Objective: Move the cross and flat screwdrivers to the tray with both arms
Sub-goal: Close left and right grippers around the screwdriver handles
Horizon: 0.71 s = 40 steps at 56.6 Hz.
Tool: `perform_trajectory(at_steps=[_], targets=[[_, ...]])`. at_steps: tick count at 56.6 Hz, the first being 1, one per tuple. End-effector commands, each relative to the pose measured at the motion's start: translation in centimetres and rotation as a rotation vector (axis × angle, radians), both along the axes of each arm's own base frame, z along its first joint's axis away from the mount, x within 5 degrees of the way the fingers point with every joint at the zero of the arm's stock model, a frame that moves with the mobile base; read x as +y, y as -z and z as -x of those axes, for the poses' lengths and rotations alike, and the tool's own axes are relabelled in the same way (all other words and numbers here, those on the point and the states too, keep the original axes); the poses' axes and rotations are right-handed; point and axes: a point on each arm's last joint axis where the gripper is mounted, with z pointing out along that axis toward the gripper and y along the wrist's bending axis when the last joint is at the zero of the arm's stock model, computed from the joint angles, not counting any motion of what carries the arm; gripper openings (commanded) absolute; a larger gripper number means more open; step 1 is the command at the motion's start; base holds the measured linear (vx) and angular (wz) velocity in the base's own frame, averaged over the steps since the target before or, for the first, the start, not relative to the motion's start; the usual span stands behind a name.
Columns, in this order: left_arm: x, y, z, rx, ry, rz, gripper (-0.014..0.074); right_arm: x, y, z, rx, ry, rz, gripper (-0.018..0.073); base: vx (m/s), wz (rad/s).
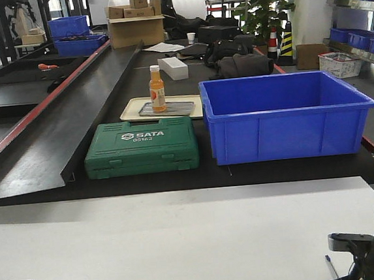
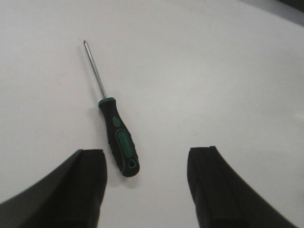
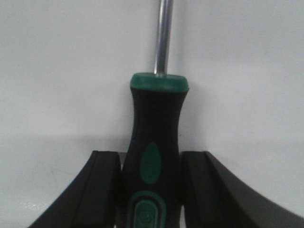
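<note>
Right pincer: nearest to where I look, the right pincer (image 3: pixel 151 159) has its two black fingers tight against both sides of a handle. By my reading it is clamped on it.
Right screwdriver: the right screwdriver (image 3: pixel 154 137) sits between those fingers, its shaft running straight ahead of the pincer, low over the white surface (image 1: pixel 182 238).
Left pincer: the left pincer (image 2: pixel 146 153) has its fingers wide apart and holds nothing.
Left screwdriver: the left screwdriver (image 2: pixel 118 137) lies flat on the surface. Its butt is just inside the gap, nearer one finger and touching neither, and its shaft slants away ahead.
Tray: the tray (image 1: pixel 181 108) is well ahead of both pincers, beyond a green tool case (image 1: pixel 142 147) and beside a blue bin (image 1: pixel 283 115). It rests on a beige tray (image 1: pixel 132 109), an orange bottle (image 1: pixel 157 88) stands on it, and no screwdriver is in it.
Done so far: I'd say one grasp is made or nearly made, and nothing has been delivered.
Left to do: the left grasp, then both lifts, carries and releases.
Handles: chunky and waisted, black and rubbery-looking, with green inlays and a green collar.
Shafts: thin, round, bright steel. The tips are too small to tell cross from flat.
Tray make: flat grey metal with a low rim and rounded corners.
Surface finish: plain, smooth, matte white.
</note>
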Motion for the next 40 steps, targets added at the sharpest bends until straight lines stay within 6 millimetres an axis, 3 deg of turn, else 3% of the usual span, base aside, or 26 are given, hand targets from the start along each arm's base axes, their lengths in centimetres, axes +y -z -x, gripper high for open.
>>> perform_trajectory(at_steps=[1, 12, 40], targets=[[-0.1, 0.4, -2.2, -0.029, -0.045, 0.016, 0.0503, 0.1, -1.5, -0.3, -0.046, 0.009, -0.015, -0.0008, 0.00, 0.00], [-1.3, 4.2, -4.4, 0.091, -0.016, -0.007, 0.0503, 0.1, -1.5, -0.4, -0.047, 0.009, -0.015, -0.0008, 0.00, 0.00], [-3.5, 9.1, -9.2, 0.309, 0.026, 0.001, 0.0503, 0.1, -1.5, -0.4, -0.047, 0.014, -0.015, -0.0008, 0.00, 0.00]])
